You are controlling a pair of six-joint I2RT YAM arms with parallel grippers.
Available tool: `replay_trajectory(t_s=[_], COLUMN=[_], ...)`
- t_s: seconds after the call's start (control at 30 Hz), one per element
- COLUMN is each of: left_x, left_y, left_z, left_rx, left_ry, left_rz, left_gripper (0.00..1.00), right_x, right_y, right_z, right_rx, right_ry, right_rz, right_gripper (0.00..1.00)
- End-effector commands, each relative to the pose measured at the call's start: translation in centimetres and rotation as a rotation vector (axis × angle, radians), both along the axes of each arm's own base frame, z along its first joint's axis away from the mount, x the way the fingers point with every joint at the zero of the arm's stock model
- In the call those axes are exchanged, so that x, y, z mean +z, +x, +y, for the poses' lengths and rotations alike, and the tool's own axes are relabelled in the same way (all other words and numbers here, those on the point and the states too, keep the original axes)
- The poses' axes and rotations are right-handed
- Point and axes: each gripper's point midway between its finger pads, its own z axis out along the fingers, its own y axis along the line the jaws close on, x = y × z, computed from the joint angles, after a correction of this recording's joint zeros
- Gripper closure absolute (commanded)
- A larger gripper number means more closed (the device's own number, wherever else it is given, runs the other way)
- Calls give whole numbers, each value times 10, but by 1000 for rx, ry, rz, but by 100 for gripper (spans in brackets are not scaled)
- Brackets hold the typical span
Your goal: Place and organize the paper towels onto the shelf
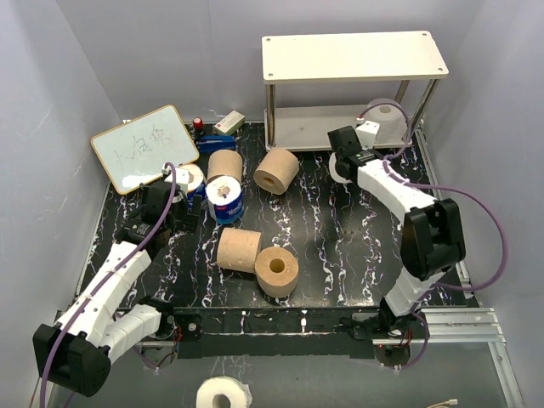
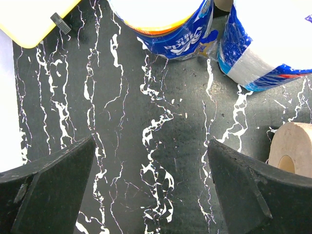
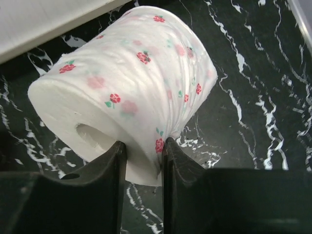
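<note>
The flowered white roll [image 3: 131, 87] is a soft, slightly squashed cylinder of white paper printed with small red roses and green leaves, its hollow core facing the wrist camera. It is tilted, near the far right corner of the desk [image 1: 340, 246], just in front of the grey lower board of the shelf [image 1: 353, 55]. I cannot tell whether it rests on the desk or hangs just above it. The right end effector [image 3: 143, 158] has hold of it, its two black fingers drawn close together and pinching the paper wall at the roll's near end, beside the core. A plain white roll [image 1: 387, 119] sits at the right end of the lower board.

A blue-wrapped roll [image 2: 185, 34] and a second wrapped roll [image 2: 263, 53] stand toward the far left of the desk. Their white lettering is upside down and cut off, so I cannot read it. The whiteboard [image 1: 144, 149] at the far left corner carries dark handwriting I cannot make out.

The right arm [image 1: 399, 200] bends at the elbow and reaches toward the shelf. The left end effector [image 2: 151, 195] points down at the desk with its fingers wide apart and nothing between them, just short of the wrapped rolls
</note>
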Motion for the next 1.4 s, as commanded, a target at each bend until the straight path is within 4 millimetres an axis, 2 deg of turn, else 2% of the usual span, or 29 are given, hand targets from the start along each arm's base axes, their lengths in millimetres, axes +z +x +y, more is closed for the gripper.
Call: replay_trajectory(t_s=[0.0,0.03,0.2,0.4,0.5,0.6,0.67,0.87,0.97,1.1,1.27,1.3,1.33,1.37], left_x=[1,1,2,2,1,0,0,2,3,2,0,0,0,-1], left_y=[1,1,1,0,1,0,0,0,0,0,0,0,1,1], left_z=[0,0,-1,-1,-3,-4,-3,-3,-2,-2,-3,-3,-3,-3], left_rx=[-4,-6,-7,-10,-18,-23,-21,-18,-14,-12,-18,-18,-17,-16], left_ry=[7,7,5,1,-4,-5,-4,-4,-4,0,1,3,4,6], left_rz=[-6,-6,-7,-7,-4,1,0,-9,-11,-9,-1,1,3,5], left_gripper=[2,2,2,2,2,2,2,2,2,2,2,2,2,2], right_x=[38,40,80,123,135,147,145,119,113,110,115,122,111,110], right_y=[-1,-3,-3,-6,0,15,29,72,87,100,121,123,130,134], right_z=[13,14,35,12,3,4,8,25,21,4,-5,-7,-7,-8], right_rx=[-170,-193,-144,-328,-412,-442,-457,-458,-475,-503,-466,-455,-464,-464], right_ry=[242,277,568,749,795,857,902,1115,1155,1157,1212,1222,1211,1208], right_rz=[-216,-235,-436,-692,-766,-821,-812,-743,-746,-767,-782,-790,-774,-771], right_gripper=[100,100,100,100,100,100,100,100,100,100,100,100,100,100])
